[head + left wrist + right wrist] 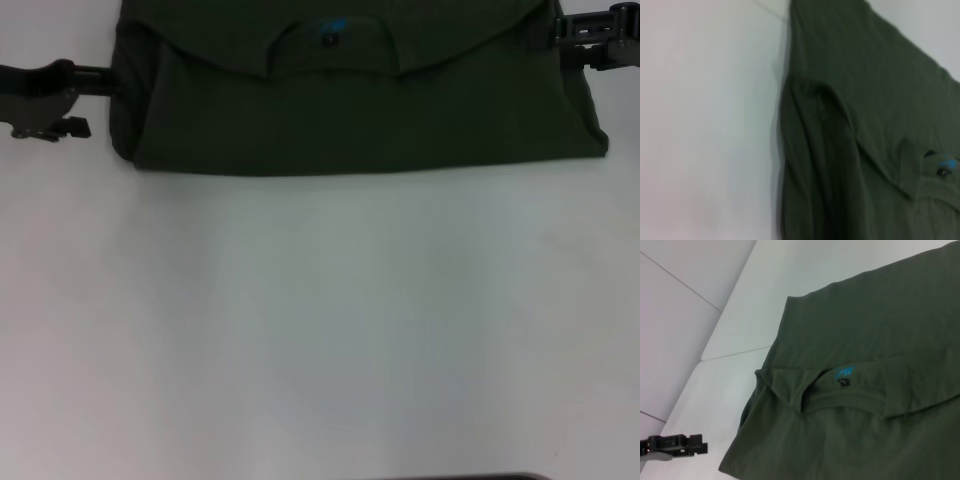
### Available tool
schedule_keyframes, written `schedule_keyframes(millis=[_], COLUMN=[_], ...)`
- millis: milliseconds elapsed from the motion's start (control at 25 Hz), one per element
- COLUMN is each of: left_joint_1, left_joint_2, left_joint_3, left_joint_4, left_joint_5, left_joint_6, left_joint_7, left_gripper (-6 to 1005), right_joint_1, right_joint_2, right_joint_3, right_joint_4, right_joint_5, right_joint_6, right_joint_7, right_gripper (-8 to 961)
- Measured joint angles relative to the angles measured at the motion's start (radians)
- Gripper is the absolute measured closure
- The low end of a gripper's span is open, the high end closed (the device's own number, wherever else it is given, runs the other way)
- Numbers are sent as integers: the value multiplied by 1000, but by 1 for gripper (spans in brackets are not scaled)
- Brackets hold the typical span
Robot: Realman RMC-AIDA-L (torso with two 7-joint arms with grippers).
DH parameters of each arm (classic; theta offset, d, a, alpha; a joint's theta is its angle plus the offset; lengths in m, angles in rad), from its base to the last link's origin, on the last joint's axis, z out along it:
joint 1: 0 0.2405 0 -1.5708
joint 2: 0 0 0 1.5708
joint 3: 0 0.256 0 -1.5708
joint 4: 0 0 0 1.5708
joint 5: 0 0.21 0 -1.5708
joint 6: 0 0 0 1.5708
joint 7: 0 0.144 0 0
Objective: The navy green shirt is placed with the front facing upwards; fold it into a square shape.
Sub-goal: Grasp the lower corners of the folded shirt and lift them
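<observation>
Now the navy green shirt (pixel 370 110) lies folded at the table's (pixel 320 330) far edge, collar on top — my left gripper (pixel 45 100) and right gripper (pixel 600 40) flank its ends, presumably for another fold; both are open.

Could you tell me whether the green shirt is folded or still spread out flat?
Folded: the navy green shirt lies as a compact block, collar edge and blue neck label doubled over the plain fabric.

- Left gripper (pixel 100 82): black, blocky metal body, narrow dark fingers, small bracket under the body.
- Right gripper (pixel 560 32): black, angular linkages, dark hardware.
</observation>
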State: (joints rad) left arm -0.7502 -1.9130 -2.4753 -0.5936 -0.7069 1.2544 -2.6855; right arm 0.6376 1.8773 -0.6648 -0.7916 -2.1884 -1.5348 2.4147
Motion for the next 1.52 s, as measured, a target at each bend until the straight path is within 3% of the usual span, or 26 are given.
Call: schedule_keyframes(millis=[400,800,1320,1520], left_joint_1=[-10,-23,-47,-67], left_joint_2=[-42,-67,-83,-69], left_joint_3=[49,62,64,99], left_joint_4=[16,22,60,75], left_joint_5=[15,32,38,39], left_joint_6=[-29,-70,-93,-76], left_joint_7=[0,-2,-6,-16], left_gripper=[214,230,251,259], right_joint_1=[-3,-3,1,2], right_joint_2=[0,0,0,0], right_joint_3=[2,2,2,2], right_joint_4=[2,2,2,2], right_joint_5=[-1,-1,-1,1], right_joint_6=[0,1,-1,-9], right_joint_7=[0,0,0,-2], right_gripper=[31,31,32,32])
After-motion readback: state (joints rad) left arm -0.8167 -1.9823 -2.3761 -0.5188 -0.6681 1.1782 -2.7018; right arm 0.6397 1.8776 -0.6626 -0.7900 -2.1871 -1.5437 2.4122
